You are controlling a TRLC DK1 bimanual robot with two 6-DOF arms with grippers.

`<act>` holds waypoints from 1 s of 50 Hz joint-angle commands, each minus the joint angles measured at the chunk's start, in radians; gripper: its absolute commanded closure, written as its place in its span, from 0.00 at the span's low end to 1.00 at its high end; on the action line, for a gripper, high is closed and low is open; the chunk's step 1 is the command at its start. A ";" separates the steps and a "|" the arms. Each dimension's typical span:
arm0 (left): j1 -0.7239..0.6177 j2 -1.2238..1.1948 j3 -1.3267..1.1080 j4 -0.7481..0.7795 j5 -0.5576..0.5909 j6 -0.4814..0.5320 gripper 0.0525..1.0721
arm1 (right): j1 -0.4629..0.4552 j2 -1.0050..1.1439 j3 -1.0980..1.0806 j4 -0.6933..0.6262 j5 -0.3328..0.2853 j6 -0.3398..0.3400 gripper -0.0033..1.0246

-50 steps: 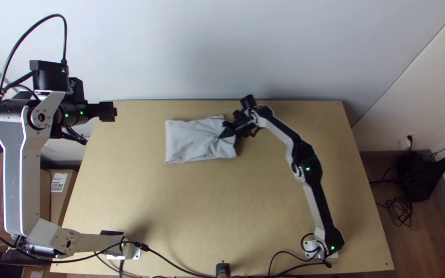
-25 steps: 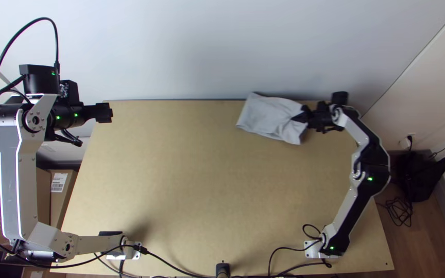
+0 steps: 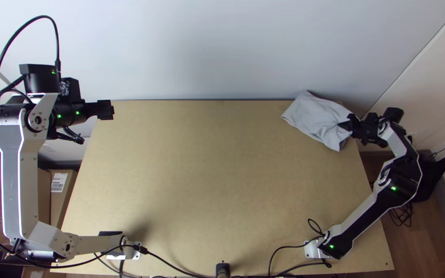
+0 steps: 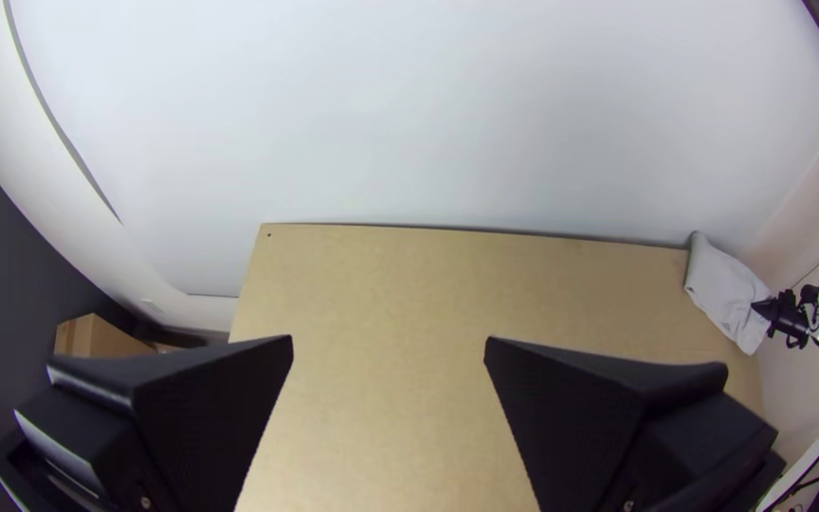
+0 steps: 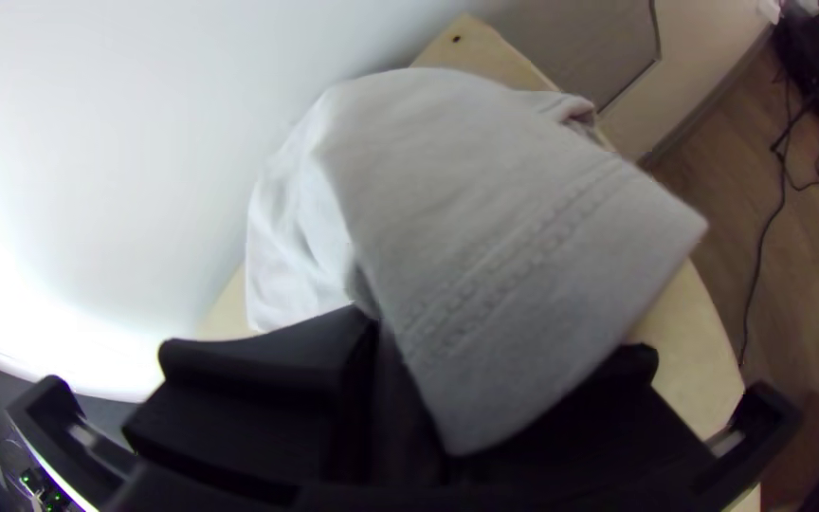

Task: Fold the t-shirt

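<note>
The light grey t-shirt (image 3: 316,119), folded into a compact bundle, lies over the table's far right corner. My right gripper (image 3: 347,125) is shut on its right edge. In the right wrist view the cloth (image 5: 495,218) drapes across the fingers of my right gripper (image 5: 400,379), with a stitched hem on top. My left gripper (image 3: 112,109) is over the table's far left corner, away from the shirt. In the left wrist view the fingers of my left gripper (image 4: 389,356) stand wide open with nothing between them, and the shirt (image 4: 724,289) is far off.
The wooden table (image 3: 207,170) has bare surface across its middle. A pale wall (image 3: 207,51) rises behind its far edge. Cardboard boxes (image 3: 60,193) stand on the floor to the left, and a black cable (image 3: 173,266) runs along the near edge.
My right gripper has carried the shirt from the far middle of the table to the far right corner, and the cloth has turned slightly. The left arm has shifted only a little.
</note>
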 commanded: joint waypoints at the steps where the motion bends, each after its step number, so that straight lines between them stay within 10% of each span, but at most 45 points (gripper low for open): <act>1: 0.003 -0.002 -0.009 0.017 0.013 0.022 0.05 | -0.039 0.002 -0.008 0.011 0.029 -0.050 0.11; 24: 0.005 -0.016 -0.003 0.055 0.019 0.014 0.05 | -0.180 -0.172 0.052 0.100 0.375 -0.155 0.04; 50: 0.014 -0.364 -0.283 0.420 -0.074 0.003 0.05 | -0.042 -0.920 -0.021 0.416 0.394 -0.279 0.04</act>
